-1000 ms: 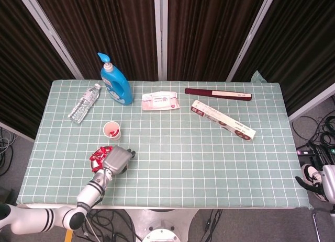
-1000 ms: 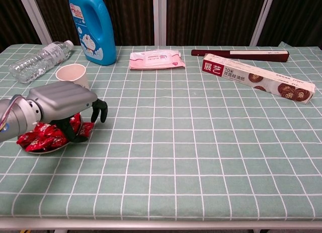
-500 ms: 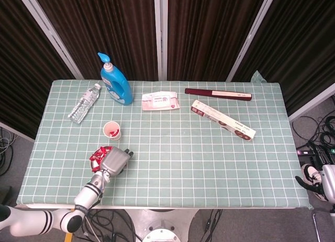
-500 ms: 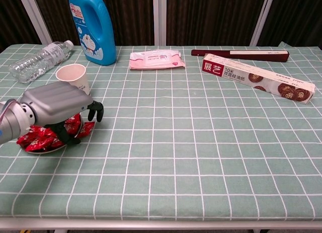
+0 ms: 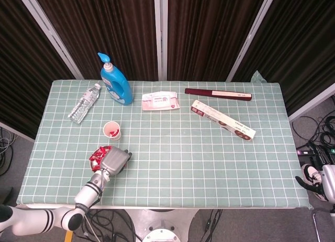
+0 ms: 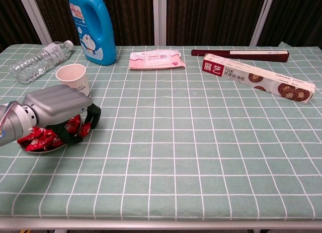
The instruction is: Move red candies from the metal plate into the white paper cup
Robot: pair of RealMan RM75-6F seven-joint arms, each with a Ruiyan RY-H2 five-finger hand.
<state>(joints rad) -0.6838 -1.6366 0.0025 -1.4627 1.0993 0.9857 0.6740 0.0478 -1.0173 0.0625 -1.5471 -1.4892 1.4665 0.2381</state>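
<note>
A heap of red candies (image 6: 43, 137) lies on the small metal plate (image 6: 49, 149) near the table's front left. My left hand (image 6: 58, 104) covers the plate's right side, and its dark fingers (image 6: 93, 114) curl down around a red candy (image 6: 80, 128) at the edge of the heap. The white paper cup (image 6: 74, 77) stands upright just behind the plate, with something red inside it in the head view (image 5: 112, 130). In that view the left hand (image 5: 116, 160) hides much of the candies (image 5: 97, 156). My right hand (image 5: 314, 179) shows only partly, off the table's right edge, and its pose is unclear.
A blue detergent bottle (image 6: 92, 26) and a lying water bottle (image 6: 37, 60) are at the back left. A wipes pack (image 6: 156, 59), a dark red stick box (image 6: 240, 55) and a long cookie box (image 6: 256, 78) lie across the back.
My left hand has shifted slightly left over the plate. Its fingers, spread a second ago, have curled in onto the candies. The right hand has not moved.
</note>
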